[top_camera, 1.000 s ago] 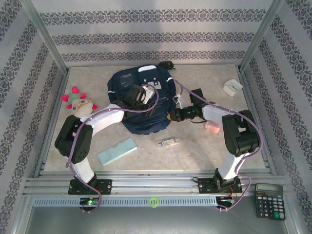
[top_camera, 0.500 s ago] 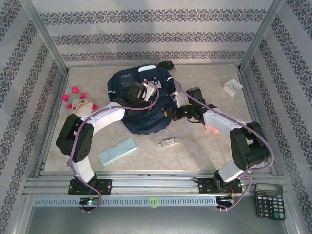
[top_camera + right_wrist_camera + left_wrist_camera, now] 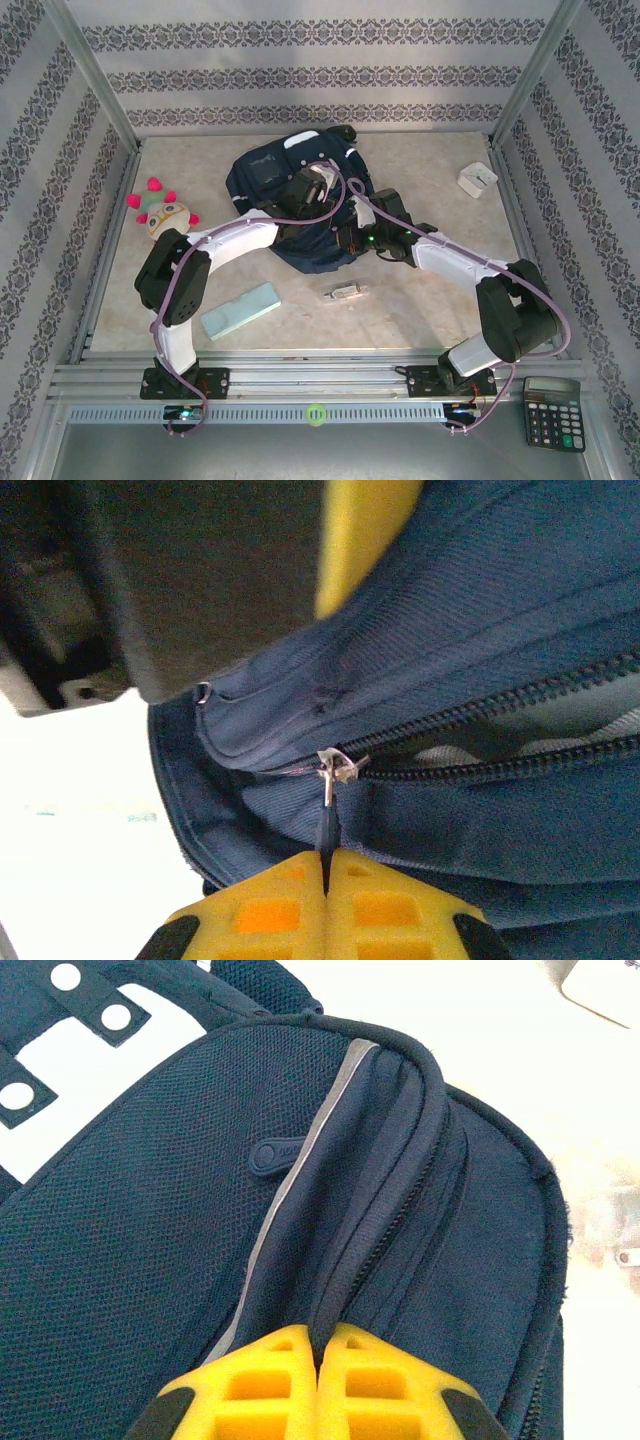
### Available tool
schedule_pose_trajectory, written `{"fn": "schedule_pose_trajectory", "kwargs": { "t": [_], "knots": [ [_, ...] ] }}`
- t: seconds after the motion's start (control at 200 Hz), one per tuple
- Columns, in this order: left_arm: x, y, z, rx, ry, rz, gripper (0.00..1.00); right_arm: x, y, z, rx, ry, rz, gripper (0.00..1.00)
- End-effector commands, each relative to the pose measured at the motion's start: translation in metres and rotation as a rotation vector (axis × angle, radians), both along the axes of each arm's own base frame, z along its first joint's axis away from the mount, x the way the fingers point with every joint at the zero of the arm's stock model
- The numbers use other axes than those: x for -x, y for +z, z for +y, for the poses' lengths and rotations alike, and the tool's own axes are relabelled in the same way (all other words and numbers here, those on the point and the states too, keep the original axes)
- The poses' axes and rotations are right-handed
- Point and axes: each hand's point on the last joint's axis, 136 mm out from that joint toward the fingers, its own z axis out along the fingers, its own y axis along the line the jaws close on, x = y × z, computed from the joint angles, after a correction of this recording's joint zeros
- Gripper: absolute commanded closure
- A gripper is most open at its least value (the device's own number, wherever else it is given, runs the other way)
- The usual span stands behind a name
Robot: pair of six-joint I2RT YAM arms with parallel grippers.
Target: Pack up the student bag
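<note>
Student bag (image 3: 262,172): I counted one.
Plush toy (image 3: 165,213): one.
Pale green box (image 3: 240,310): one.
White box (image 3: 477,180): one.
Small packet (image 3: 347,292): one.
Calculator (image 3: 553,412): one.

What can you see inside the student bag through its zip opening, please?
Through the part-open zip of the student bag, pale material shows inside; what it is cannot be told. Navy fabric covers the rest of the interior.

— Where can a gripper pass?
— The far right is bare around the small white box (image 3: 477,179). So is the near strip between the flat pale-green box (image 3: 240,310) and the small silvery object (image 3: 347,292).
— What blocks the way?
— The large navy-blue fabric backpack (image 3: 250,185) takes up the middle. Both arms cross it: the left gripper (image 3: 320,1345) pinches a fold and the right gripper (image 3: 325,865) clamps the dark zipper pull (image 3: 326,820). The pink-and-cream plush toy (image 3: 160,212) sits near the left edge.
</note>
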Motion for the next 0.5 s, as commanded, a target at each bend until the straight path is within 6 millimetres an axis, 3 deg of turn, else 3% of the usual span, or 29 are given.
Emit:
{"fn": "schedule_pose_trajectory", "kwargs": {
  "t": [0.0, 0.145, 0.325, 0.42, 0.495],
  "knots": [
    [-0.019, 0.045, -0.013, 0.108, 0.034, -0.121, 1.0, -0.002, -0.009, -0.007, 0.065, -0.053, -0.014, 0.98],
    [-0.019, 0.045, -0.013, 0.11, 0.033, -0.123, 0.99, -0.01, -0.016, -0.012, 0.111, -0.091, -0.056, 0.83],
    [-0.017, 0.041, -0.015, 0.12, 0.028, -0.106, 0.94, -0.014, -0.011, -0.001, 0.067, -0.058, -0.096, 0.77],
    [-0.016, 0.042, -0.015, 0.113, 0.02, -0.11, 0.86, -0.014, -0.012, 0.002, 0.063, -0.039, -0.105, 0.88],
    [-0.015, 0.043, -0.012, 0.088, 0.006, -0.115, 0.7, -0.014, -0.011, 0.002, 0.063, -0.029, -0.116, 0.99]
  ]
}}
